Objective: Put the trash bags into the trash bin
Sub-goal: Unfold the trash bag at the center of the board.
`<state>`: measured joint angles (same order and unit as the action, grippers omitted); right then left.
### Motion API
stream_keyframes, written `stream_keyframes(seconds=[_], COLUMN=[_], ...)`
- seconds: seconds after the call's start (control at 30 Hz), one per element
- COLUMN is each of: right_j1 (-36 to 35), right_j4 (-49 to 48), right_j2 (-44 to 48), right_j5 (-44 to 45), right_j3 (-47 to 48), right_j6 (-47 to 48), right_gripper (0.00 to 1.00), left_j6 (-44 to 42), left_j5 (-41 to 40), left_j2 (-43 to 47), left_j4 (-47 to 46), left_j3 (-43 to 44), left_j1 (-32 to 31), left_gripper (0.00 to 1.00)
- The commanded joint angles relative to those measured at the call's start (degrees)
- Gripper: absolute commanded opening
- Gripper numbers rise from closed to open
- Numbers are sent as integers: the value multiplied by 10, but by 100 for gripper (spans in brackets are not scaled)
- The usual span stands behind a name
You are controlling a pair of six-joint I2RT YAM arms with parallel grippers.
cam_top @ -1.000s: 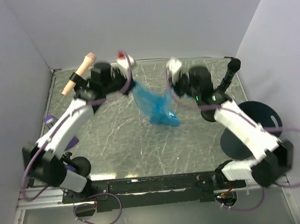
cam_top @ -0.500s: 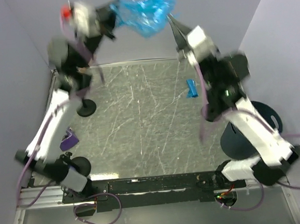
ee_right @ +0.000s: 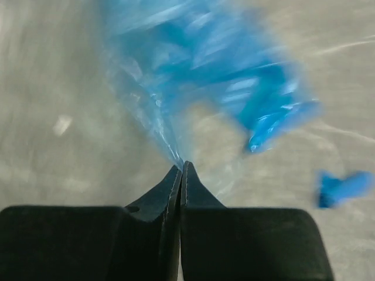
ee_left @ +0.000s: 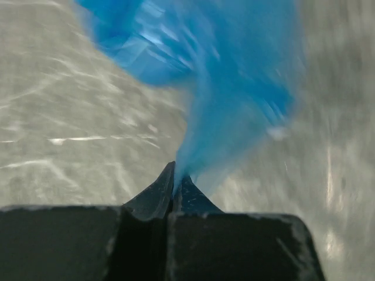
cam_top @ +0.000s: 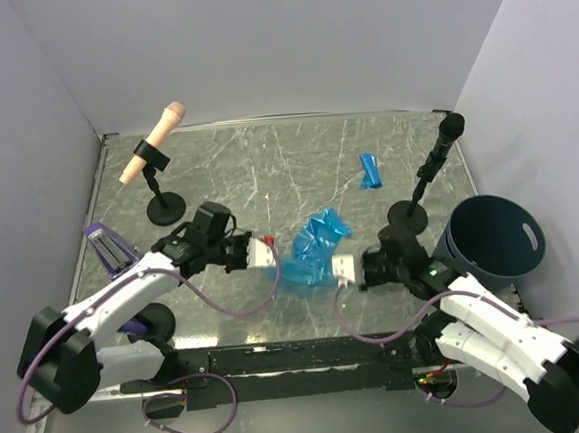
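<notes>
A black mic stand (cam_top: 407, 219) stands between the dark round bin (cam_top: 494, 240) and the crumpled blue bag (cam_top: 312, 250) on the scratched grey surface (cam_top: 266, 178), a small roll (cam_top: 369, 170) lies farther back, and the left claw (ee_left: 174, 175) and right claw (ee_right: 181, 170) each pinch the thin, shiny, see-through bag.
</notes>
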<state>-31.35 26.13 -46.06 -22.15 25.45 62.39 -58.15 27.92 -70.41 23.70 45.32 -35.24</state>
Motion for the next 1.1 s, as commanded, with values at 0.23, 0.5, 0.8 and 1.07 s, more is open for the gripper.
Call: stream_keyframes(seconds=[0.23,0.5,0.8,1.07], right_j1=[75,109,140,22], right_j4=[-103,4,74,-541], right_j2=[-118,-277,-575,-296], right_j5=[77,91,138,101], right_j3=[283,471,1130,716], right_j6=[-523,-619,-573,-302], right_gripper=[0,0,0,0], left_j6=[687,856,844,651], left_j5=[-111,-104,-96,-181], left_j2=[-9,-128,-312,-169], left_j4=[-121,-80,-123,-509], left_j3=[151,301,783,670], left_j1=[50,143,185,102], left_gripper=[1,1,1,2])
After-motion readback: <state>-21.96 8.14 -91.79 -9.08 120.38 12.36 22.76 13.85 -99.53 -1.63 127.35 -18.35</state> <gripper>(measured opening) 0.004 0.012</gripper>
